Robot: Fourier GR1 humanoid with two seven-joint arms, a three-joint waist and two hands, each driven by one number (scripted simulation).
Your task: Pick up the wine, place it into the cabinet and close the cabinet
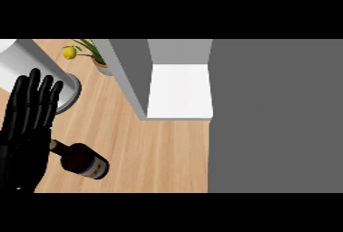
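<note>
Left hand, black, is showing at the view's left edge w/ fingers straight and spread upward, holding nothing. Dark glass wine bottle w/ blue label is standing upright on the light wooden counter, neck just beside the palm. Grey cabinet is standing open, white inside, bare wood btwn it and the bottle. Right hand isn't showing

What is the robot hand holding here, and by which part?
Nothing. The left robot hand is open, fingers straight, beside the wine bottle standing on the counter.
</note>
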